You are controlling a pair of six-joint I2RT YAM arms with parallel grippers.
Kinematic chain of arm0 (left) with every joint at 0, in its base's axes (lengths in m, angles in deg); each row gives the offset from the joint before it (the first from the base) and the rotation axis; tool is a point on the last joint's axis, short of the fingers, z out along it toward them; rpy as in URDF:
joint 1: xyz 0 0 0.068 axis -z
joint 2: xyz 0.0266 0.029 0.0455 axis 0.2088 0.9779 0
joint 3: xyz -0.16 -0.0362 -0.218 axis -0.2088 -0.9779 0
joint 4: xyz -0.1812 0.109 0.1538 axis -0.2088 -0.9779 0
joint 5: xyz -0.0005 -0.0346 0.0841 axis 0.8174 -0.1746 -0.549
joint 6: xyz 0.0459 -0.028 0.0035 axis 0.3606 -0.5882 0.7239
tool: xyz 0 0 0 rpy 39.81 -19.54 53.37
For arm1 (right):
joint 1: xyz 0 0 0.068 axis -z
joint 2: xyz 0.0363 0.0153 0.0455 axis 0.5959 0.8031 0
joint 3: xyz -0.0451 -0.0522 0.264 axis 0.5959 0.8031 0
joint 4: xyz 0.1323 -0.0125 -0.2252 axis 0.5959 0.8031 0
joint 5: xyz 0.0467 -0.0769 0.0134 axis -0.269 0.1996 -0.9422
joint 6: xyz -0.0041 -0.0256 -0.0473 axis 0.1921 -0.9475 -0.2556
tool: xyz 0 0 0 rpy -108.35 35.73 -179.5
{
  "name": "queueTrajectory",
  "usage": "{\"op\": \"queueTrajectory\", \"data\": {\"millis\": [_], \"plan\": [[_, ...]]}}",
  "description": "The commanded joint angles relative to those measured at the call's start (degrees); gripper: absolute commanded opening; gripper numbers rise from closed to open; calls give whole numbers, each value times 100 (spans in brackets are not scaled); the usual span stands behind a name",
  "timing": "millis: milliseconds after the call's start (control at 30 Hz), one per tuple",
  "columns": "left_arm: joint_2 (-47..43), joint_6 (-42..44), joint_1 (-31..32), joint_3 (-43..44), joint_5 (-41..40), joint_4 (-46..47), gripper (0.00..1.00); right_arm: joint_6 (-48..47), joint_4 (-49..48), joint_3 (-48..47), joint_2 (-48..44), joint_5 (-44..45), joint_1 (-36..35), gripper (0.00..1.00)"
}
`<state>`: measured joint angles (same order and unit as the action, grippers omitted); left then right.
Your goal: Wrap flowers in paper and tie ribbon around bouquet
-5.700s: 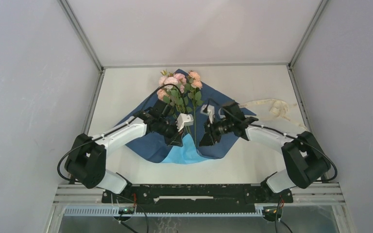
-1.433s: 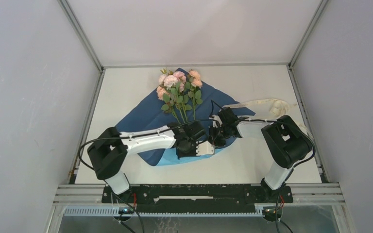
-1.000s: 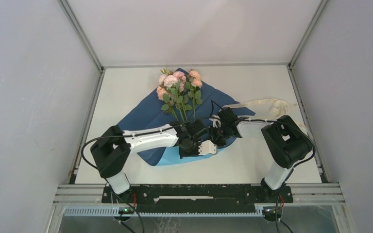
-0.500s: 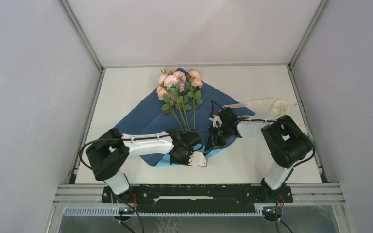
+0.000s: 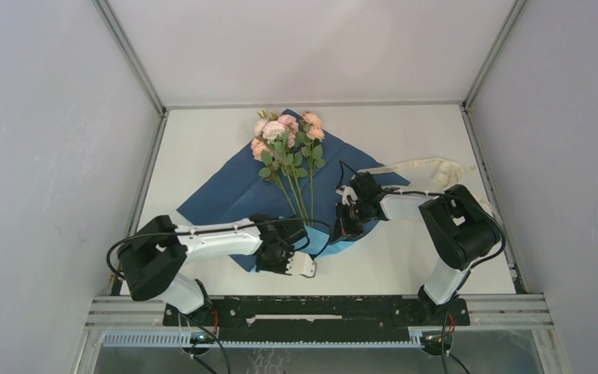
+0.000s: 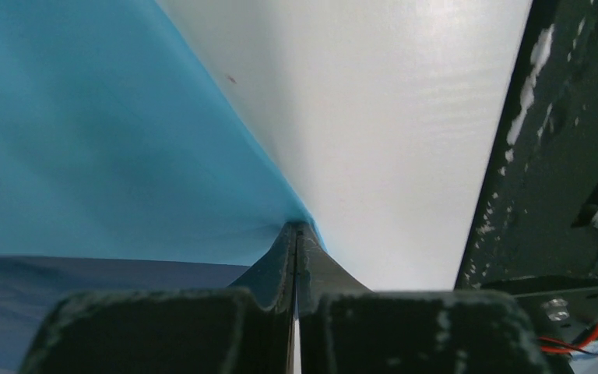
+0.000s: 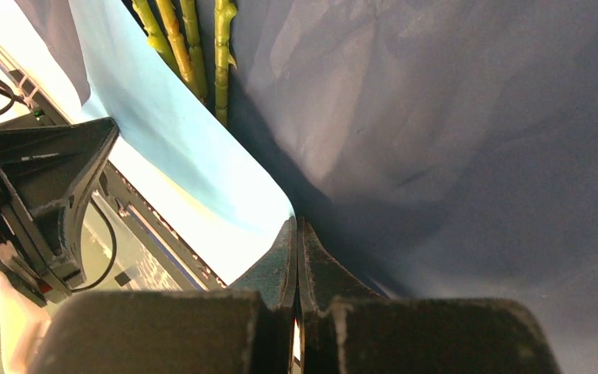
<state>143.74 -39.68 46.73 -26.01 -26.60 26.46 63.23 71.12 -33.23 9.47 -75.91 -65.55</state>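
Closest to me, near the front edge of the table [image 5: 202, 136], the left gripper [image 6: 296, 234] is low down. Its two fingers are pressed tight together, and they pinch the near edge of the paper [image 5: 226, 191]. That bit of the paper is turned up, so its light blue side shows. It puckers a little right where the fingers bite it.

A bit farther in and to the right is the right gripper [image 7: 297, 234]. Its fingers are squeezed together too. They pinch the paper at a spot where the dark blue side folds over and meets the light blue side. Just past its tips, the green stems [image 7: 183, 47] lie on the paper, close side by side.

The paper is spread flat in the middle of the table like a big dark blue diamond, with one corner pointing to the back. The flowers [image 5: 284, 136] lie on top of it. Their stems point toward the front, and the pink and peach blooms sit by the far corner. The paper is not wrapped around them.

Off to the right, past the paper's edge, the ribbon [image 5: 428, 165] lies loose and loopy on the bare table. Neither gripper touches it.
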Motion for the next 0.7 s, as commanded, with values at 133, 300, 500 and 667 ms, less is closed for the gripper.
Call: {"op": "queueTrajectory", "data": {"millis": [133, 300, 500, 667], "plan": [[-331, -36, -735, -537, 717, -855, 1, -228, 251, 45, -36, 395, 144, 0], [-996, -79, -969, 150, 1416, -1294, 7, -175, 306, 41, -91, 451, 92, 0], [-349, -1108, -1173, 1366, 2948, -350, 20, 4, 185, 41, -127, 496, -5, 0], [1249, -2306, -1533, 2152, 2541, 506, 21, 105, 195, 41, -338, 661, -37, 6]]}}
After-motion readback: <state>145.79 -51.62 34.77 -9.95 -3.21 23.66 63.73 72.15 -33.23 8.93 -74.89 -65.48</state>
